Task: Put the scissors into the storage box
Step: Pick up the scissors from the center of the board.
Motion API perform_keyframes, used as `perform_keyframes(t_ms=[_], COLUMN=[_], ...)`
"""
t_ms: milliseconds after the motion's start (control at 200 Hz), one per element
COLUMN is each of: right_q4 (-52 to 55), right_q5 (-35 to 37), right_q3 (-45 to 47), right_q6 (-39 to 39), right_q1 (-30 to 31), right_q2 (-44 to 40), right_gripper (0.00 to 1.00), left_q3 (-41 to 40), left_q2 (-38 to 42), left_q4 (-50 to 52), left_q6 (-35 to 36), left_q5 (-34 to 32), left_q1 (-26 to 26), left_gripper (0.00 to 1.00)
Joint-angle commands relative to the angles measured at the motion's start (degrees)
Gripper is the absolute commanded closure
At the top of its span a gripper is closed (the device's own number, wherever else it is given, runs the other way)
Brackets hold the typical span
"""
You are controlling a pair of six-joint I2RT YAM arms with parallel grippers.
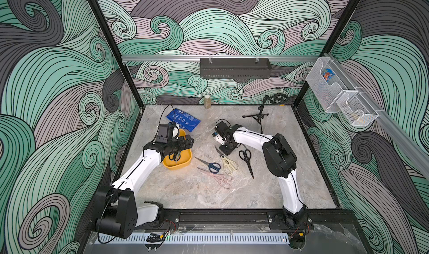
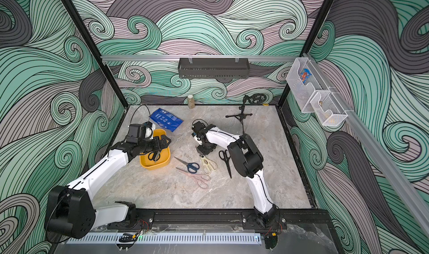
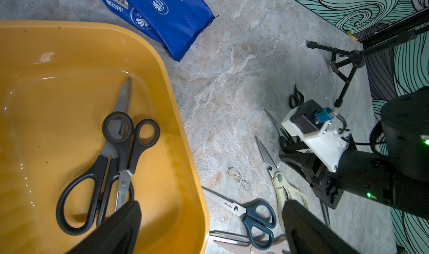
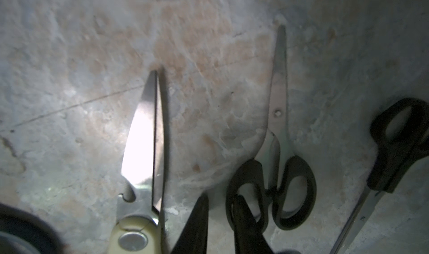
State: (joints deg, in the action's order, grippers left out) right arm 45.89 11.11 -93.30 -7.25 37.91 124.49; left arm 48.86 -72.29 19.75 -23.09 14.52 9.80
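Note:
The yellow storage box (image 1: 185, 165) sits left of centre and holds two black-handled scissors (image 3: 125, 148). My left gripper (image 3: 210, 204) hovers open over the box's right wall with nothing in it. On the table lie the blue-handled scissors (image 1: 210, 165), cream shears (image 1: 228, 163), a pale pink pair (image 1: 218, 178) and a long black-handled pair (image 1: 247, 160). My right gripper (image 4: 220, 201) points down at a small black-handled pair (image 4: 278, 125). One finger is inside a handle ring and the other outside, with a narrow strip of table still showing between them.
A blue packet (image 1: 183, 119) lies behind the box. A black mini tripod (image 1: 256, 117) and a small bottle (image 1: 207, 101) stand near the back wall. A black wall tray (image 1: 235, 68) and white mesh baskets (image 1: 325, 85) hang above the table.

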Motion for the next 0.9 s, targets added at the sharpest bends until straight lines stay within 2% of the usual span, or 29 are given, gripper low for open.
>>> perform_keyframes(t_ms=[0,185,285,525,896], right_q4=[1.04,0.98,1.04,0.8,-3.63], right_q5=[1.52,2.33,2.14,-1.96,-16.72], right_q3=[0.78,1.33,1.76,-1.06,-7.78], right_q6=[0.29,0.41,0.47,1.15,8.78], right_q1=[-0.36,-0.38,-0.38,-0.47,-0.02], right_q2=[1.49,3.21,4.21,4.36,-7.67], right_gripper=[0.82,0.9,1.0,1.0,1.0], left_q3=[0.27,0.01,-0.16,-0.78,-1.11], left_q2=[1.7,2.16,2.42,3.01,2.87], left_q4=[0.99,1.0,0.91,-0.29,-5.28], left_q6=[0.61,0.66,0.66,-0.06,-3.54], left_q5=[-0.53,-0.64,-0.77,-1.08,-0.63], left_q1=[-0.55,-0.75,-0.91,-1.44,-2.91], left_gripper=[0.01,0.02,0.01,0.01,0.02])
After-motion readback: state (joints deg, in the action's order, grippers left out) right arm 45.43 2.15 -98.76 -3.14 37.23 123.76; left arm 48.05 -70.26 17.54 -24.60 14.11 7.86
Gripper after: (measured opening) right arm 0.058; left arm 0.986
